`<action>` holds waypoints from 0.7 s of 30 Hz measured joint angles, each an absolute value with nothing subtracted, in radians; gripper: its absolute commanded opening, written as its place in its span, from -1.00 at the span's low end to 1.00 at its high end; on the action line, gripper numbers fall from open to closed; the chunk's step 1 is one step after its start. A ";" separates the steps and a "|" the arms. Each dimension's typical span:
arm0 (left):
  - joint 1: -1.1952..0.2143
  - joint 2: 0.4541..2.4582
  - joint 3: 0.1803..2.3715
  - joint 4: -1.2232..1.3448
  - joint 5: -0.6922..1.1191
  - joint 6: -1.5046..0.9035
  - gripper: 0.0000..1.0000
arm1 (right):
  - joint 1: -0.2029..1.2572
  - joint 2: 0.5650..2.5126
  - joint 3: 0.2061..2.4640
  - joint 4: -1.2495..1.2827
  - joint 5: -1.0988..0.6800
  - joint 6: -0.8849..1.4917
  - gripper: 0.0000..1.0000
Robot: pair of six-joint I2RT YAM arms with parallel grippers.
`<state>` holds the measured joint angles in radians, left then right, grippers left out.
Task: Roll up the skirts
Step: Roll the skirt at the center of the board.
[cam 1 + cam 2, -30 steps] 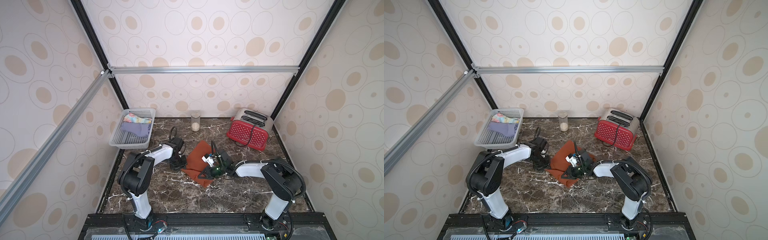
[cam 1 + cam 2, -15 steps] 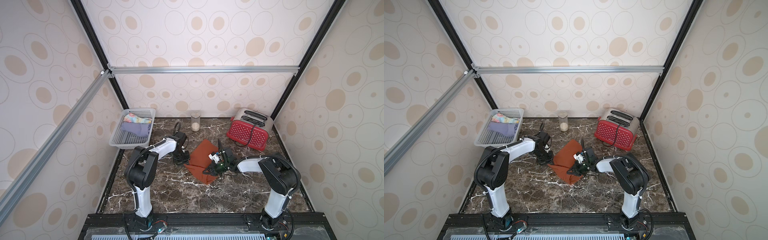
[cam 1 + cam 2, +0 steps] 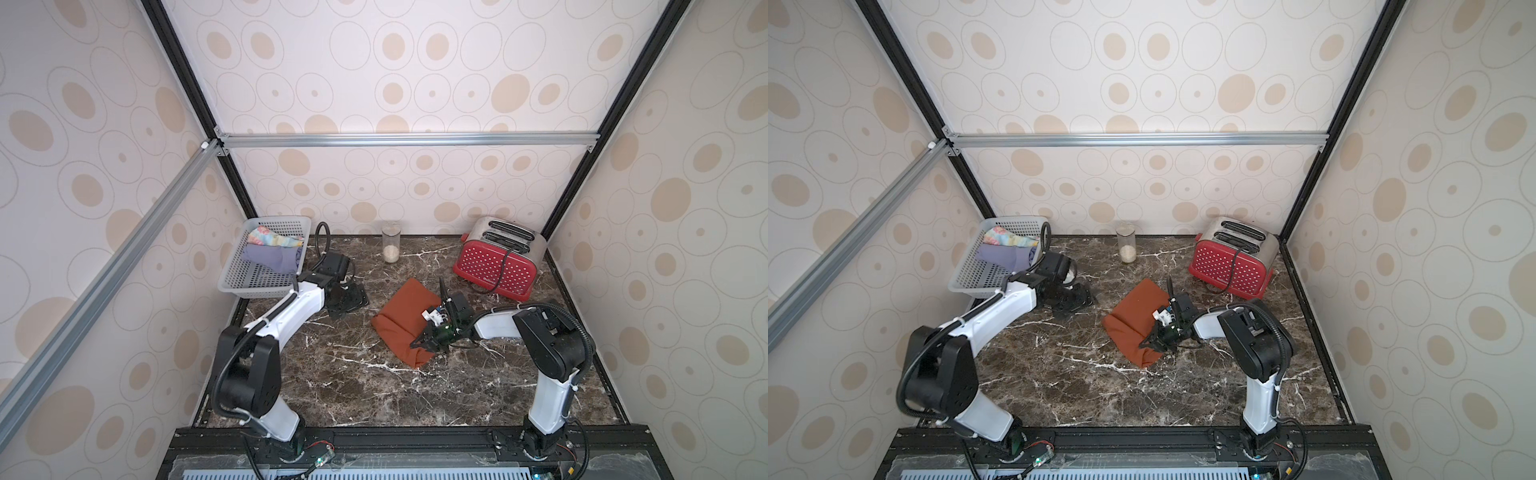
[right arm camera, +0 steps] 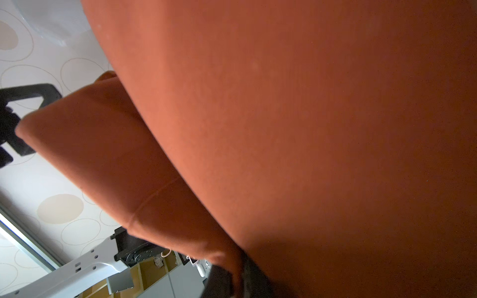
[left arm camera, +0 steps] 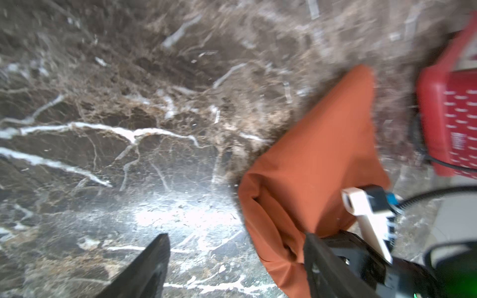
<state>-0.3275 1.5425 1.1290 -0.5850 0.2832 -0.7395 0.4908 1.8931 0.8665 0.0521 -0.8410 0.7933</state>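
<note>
The rust-orange skirt (image 3: pixel 405 320) (image 3: pixel 1136 320) lies folded in the middle of the marble table, with a rolled fold along its left edge (image 5: pixel 268 214). My right gripper (image 3: pixel 419 343) (image 3: pixel 1148 343) (image 4: pixel 242 260) is shut on the skirt's near right edge, and the cloth (image 4: pixel 284 129) fills the right wrist view. My left gripper (image 3: pixel 348 301) (image 3: pixel 1073 300) (image 5: pixel 236 237) stands open over bare table to the left of the skirt, holding nothing. The floral skirt (image 3: pixel 270 237) (image 3: pixel 1009 239) and the lavender skirt (image 3: pixel 274 257) (image 3: pixel 1005 255) lie in the basket.
A grey mesh basket (image 3: pixel 232 270) (image 3: pixel 963 274) sits at the back left, raised at the table's edge. A red toaster (image 3: pixel 494 266) (image 3: pixel 1229 266) (image 5: pixel 449 116) with a black cord stands at the back right. A clear jar (image 3: pixel 390 247) (image 3: pixel 1127 247) stands by the back wall.
My left gripper has opened, come off the orange skirt's left edge and drawn back towards the basket. The right gripper keeps its hold, and the skirt has shifted slightly right.
</note>
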 measured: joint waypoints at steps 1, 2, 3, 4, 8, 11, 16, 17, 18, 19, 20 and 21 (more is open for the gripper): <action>-0.348 1.510 1.088 -0.550 0.286 -0.746 0.21 | 0.490 1.897 0.878 0.033 -0.842 0.784 -1.00; -0.371 1.489 1.054 -0.517 0.288 -0.754 0.07 | 0.490 1.903 0.889 0.015 -0.845 0.775 -1.00; -0.395 1.478 1.026 -0.487 0.289 -0.760 -0.03 | 0.489 1.908 0.899 0.000 -0.848 0.768 -1.00; -0.426 1.475 0.999 -0.453 0.289 -0.772 -0.12 | 0.488 1.913 0.908 -0.015 -0.852 0.760 -1.00; -0.521 1.500 0.951 -0.364 0.281 -0.804 -0.28 | 0.483 1.929 0.936 -0.059 -0.866 0.736 -1.00; -0.556 1.531 0.941 -0.298 0.278 -0.830 -0.34 | 0.482 1.935 0.949 -0.081 -0.868 0.724 -1.00; -0.558 1.629 0.961 -0.242 0.262 -0.854 -0.38 | 0.482 1.943 0.966 -0.110 -0.870 0.706 -1.00; -0.558 1.655 0.976 -0.241 0.260 -0.854 -0.38 | 0.482 1.945 0.969 -0.115 -0.870 0.704 -1.00; -0.558 1.685 0.994 -0.239 0.257 -0.856 -0.39 | 0.482 1.946 0.973 -0.121 -0.871 0.698 -1.00; -0.558 1.713 1.012 -0.236 0.256 -0.858 -0.39 | 0.481 1.948 0.977 -0.129 -0.871 0.693 -1.00; -0.558 1.734 1.027 -0.233 0.256 -0.860 -0.40 | 0.481 1.950 0.981 -0.134 -0.872 0.690 -1.00; -0.558 1.757 1.045 -0.231 0.256 -0.862 -0.41 | 0.481 1.953 0.986 -0.142 -0.873 0.687 -1.00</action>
<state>-0.5575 1.7573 1.0451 -0.2314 0.2558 -0.8619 0.4812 1.9526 0.9855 -0.1421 -0.8730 0.6868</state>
